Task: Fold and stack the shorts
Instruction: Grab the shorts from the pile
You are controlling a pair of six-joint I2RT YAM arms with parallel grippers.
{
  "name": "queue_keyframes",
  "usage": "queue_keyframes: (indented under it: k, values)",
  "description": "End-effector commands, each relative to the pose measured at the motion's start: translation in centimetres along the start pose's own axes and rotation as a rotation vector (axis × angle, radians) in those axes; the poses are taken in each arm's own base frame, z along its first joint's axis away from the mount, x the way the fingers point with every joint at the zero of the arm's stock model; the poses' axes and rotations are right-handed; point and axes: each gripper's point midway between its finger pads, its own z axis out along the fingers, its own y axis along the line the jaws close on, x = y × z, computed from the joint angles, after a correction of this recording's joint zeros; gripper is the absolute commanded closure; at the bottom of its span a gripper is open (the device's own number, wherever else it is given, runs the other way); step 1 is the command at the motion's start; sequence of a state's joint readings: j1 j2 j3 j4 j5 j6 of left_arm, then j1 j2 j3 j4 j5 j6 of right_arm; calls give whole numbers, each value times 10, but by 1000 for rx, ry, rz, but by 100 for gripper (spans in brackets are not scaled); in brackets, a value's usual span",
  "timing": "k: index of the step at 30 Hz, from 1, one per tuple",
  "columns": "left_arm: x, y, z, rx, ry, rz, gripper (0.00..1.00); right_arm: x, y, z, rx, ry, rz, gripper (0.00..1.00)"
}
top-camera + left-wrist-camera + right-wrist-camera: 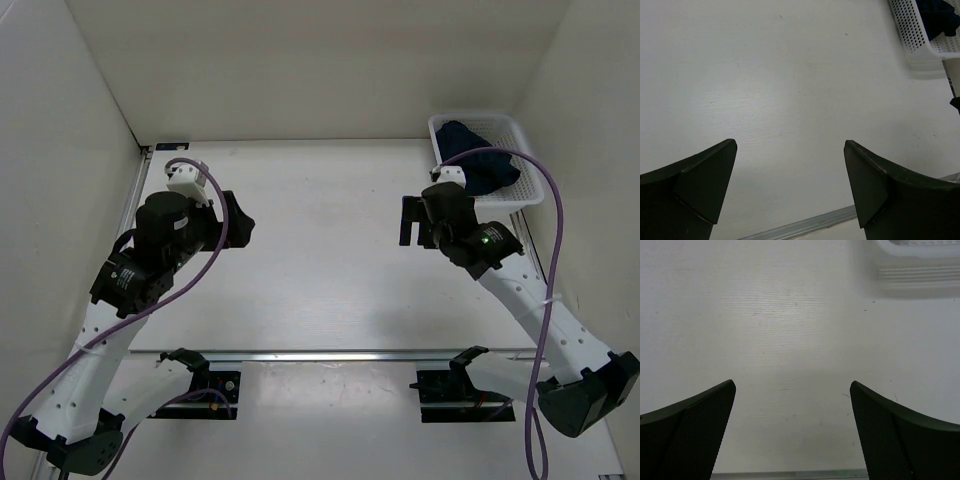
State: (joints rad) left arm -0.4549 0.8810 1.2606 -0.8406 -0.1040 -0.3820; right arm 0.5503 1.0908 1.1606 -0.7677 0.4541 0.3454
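Though near right jaws, shorts (490, 172) inside basket (533, 180)

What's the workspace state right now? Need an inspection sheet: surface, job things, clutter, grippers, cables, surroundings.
Surface: white table, bare between the arms; metal rail along its near edge.
Job's things: dark blue shorts bunched, unfolded, inside the white basket at the far right corner.
Clutter: nothing seen.
Grippers: left gripper and right gripper both have jaws open, hold nothing, and are over bare table.
Cables: one purple cable per arm; left cable loops beside the arm, right cable arcs across the basket in the top view.
Surroundings: plain white walls on three sides.
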Motion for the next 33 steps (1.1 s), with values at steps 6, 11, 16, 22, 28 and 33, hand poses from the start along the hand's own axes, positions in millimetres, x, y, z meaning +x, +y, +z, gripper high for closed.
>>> queue_keyframes:
  k: [6, 11, 16, 22, 28, 33]
  values:
    - [15, 11, -7, -53, 56, -23, 0, -20, -6, -4, 66, -36, 40, 0]
    - [20, 8, -8, -29, 76, 9, 0, -20, -10, -1, 113, -16, 58, 0]
    - [26, 7, -15, -13, 107, 10, 0, -73, -42, 16, 165, -43, 162, 17]
    - [25, 8, -6, -43, 140, 6, 0, -103, -99, 119, 168, 109, 343, 10]
    - [29, 16, 14, -114, 191, 18, 0, -127, -144, 212, 214, 166, 462, 0]
    - [25, 14, 28, -124, 188, 9, 0, -147, -178, 254, 248, 108, 536, 0]
